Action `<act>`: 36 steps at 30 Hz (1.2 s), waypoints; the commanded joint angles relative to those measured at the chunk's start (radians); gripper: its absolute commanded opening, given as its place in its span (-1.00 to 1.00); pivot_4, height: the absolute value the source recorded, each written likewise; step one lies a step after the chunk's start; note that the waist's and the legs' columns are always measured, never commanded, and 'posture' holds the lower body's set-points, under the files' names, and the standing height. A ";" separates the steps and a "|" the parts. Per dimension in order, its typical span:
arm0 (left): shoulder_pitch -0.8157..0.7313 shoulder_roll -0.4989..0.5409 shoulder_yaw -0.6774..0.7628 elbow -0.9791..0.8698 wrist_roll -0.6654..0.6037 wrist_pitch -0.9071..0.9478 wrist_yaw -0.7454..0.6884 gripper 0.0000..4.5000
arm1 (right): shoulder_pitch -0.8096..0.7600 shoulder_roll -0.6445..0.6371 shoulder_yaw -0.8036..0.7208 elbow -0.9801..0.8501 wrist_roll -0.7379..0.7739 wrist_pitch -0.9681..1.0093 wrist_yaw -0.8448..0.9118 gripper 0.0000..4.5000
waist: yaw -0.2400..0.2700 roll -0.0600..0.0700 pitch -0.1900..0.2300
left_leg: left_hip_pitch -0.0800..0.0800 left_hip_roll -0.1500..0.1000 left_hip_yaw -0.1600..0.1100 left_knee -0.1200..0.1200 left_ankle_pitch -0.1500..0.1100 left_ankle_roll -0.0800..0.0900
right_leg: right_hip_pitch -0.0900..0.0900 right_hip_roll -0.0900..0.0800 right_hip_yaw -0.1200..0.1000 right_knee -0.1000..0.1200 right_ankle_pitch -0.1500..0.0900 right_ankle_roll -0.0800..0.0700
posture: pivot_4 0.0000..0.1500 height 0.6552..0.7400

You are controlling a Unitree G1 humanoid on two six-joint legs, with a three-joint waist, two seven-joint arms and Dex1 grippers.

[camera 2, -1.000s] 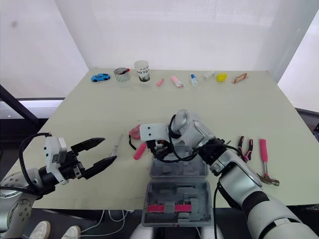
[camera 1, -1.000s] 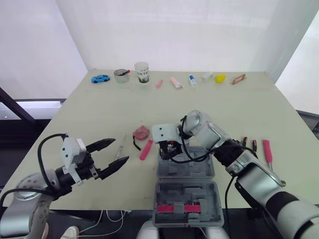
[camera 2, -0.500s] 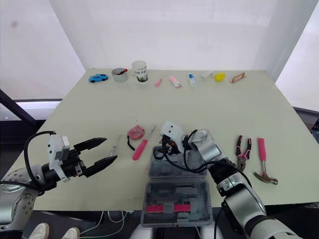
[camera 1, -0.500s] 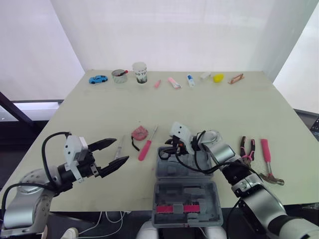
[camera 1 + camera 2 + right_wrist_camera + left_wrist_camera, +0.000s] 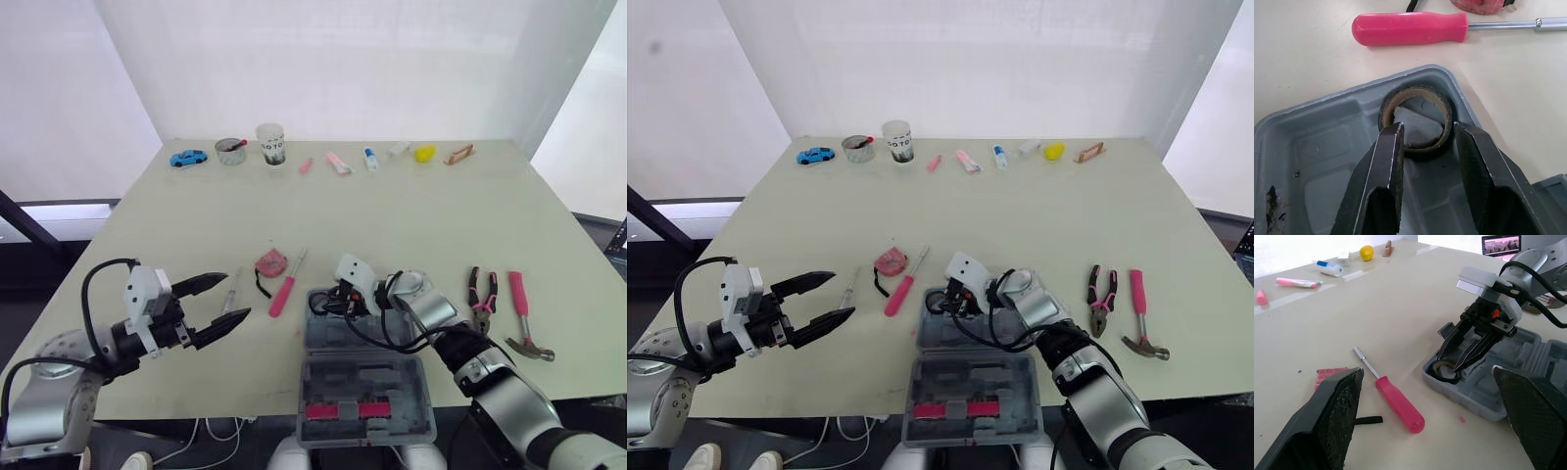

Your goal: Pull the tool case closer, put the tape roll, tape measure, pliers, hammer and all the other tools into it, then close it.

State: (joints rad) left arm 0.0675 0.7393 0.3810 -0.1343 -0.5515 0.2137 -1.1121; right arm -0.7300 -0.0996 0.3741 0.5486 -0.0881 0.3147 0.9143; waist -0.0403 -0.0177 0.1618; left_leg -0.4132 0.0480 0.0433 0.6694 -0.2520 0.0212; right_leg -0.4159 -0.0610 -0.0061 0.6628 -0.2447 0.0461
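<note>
we see our right gripper point(image 5: 1425, 129) with jaws parted over the tape roll point(image 5: 1415, 89). the roll lies flat, hole upward, in the upper-left corner pocket of the tool case point(image 5: 1317, 147), right under the tips and seemingly unpinched. we'd go next for the pink screwdriver point(image 5: 284, 292), just left of that corner, its long axis near vertical in frame, shaft pointing up. our left gripper point(image 5: 235, 296), spread wide at lower left, looks about as near.

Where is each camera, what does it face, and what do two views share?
Left eye view: head, down over table; both arms.
Right eye view: beside it, same scene.
Left wrist view: along left gripper toward pink screwdriver and case.
Right wrist view: along right gripper into case, at tape roll.
Both wrist views share the tape roll.
</note>
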 commanded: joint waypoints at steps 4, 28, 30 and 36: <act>-0.024 0.012 0.001 0.027 -0.001 -0.026 -0.020 1.00 | 0.026 0.003 -0.064 -0.204 0.113 0.019 0.031 -0.25 | 0.002 0.000 0.000 | -0.001 0.000 0.000 0.000 0.000 0.000 | -0.001 0.000 0.000 0.000 0.000 0.000 | 1.00 1.00; 0.012 -0.031 0.082 0.284 -0.017 -0.095 -0.026 1.00 | 0.761 -0.297 -0.678 -0.791 0.461 -0.076 -0.139 -0.25 | 0.027 0.000 0.000 | 0.000 0.000 0.002 -0.001 0.000 0.000 | 0.000 -0.001 0.001 -0.002 -0.002 -0.002 | 1.00 1.00; 0.039 -0.030 0.093 0.322 -0.003 -0.119 -0.027 1.00 | 0.853 -0.303 -0.753 -0.791 0.489 -0.121 -0.131 -0.25 | 0.026 0.000 0.000 | 0.000 0.000 0.002 0.000 0.000 0.000 | 0.000 -0.001 0.001 -0.002 -0.002 -0.002 | 1.00 1.00; 0.127 -0.041 0.118 0.389 0.015 -0.162 -0.021 1.00 | 1.068 -0.296 -0.912 -0.744 0.555 -0.247 -0.099 0.53 | 0.027 -0.001 0.000 | 0.002 0.001 0.003 -0.001 0.000 0.001 | 0.001 0.000 0.002 -0.003 -0.003 -0.003 | 1.00 1.00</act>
State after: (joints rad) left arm 0.1870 0.6934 0.4666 0.2595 -0.5346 0.0792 -1.1303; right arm 0.3267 -0.3920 -0.4977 -0.1797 0.4407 0.1152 0.8018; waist -0.0136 -0.0188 0.1614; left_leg -0.4112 0.0489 0.0465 0.6687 -0.2524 0.0218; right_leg -0.4144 -0.0616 -0.0044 0.6603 -0.2477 0.0429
